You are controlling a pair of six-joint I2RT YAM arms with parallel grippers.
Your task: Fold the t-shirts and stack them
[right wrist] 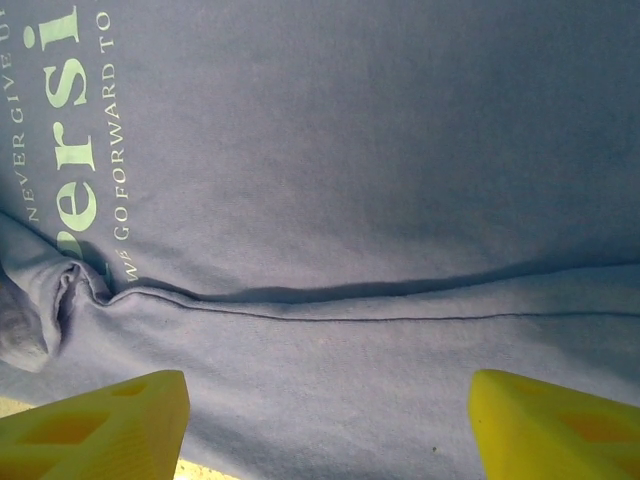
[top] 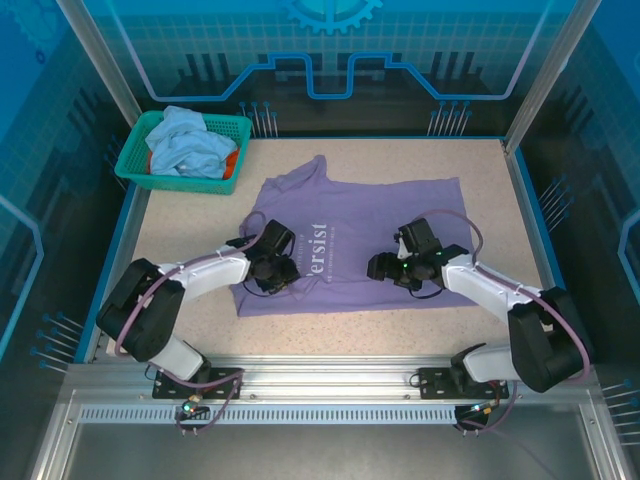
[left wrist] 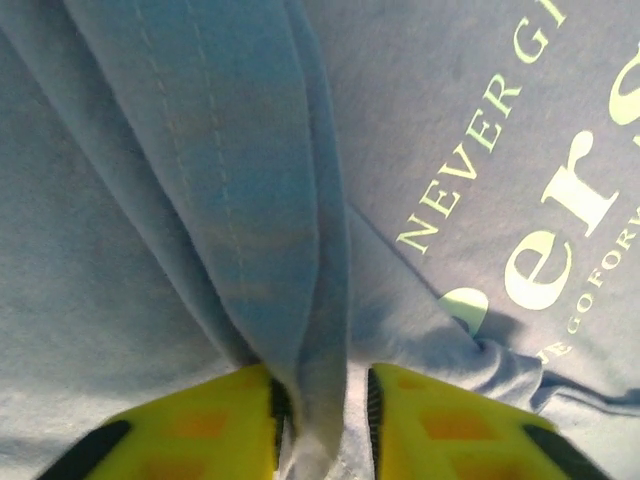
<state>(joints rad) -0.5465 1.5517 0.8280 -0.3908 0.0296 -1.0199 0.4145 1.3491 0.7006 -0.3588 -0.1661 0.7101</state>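
Note:
The lavender-purple t-shirt [top: 365, 235] lies spread on the table with white lettering across its chest. My left gripper [top: 272, 275] is over the shirt's near left part, closing on a raised fold of the cloth [left wrist: 300, 330] that runs between its yellow fingers [left wrist: 190, 430]. My right gripper [top: 385, 267] hovers over the shirt's near right part, open, its fingers [right wrist: 95, 425] wide apart above the hem seam [right wrist: 400, 318]. A light-blue t-shirt [top: 185, 140] and an orange t-shirt [top: 232, 162] lie in the basket.
A teal mesh basket [top: 135, 160] stands at the far left corner of the table. Bare speckled tabletop [top: 490, 180] lies around the shirt. Blue frame rails and clear panels border the table.

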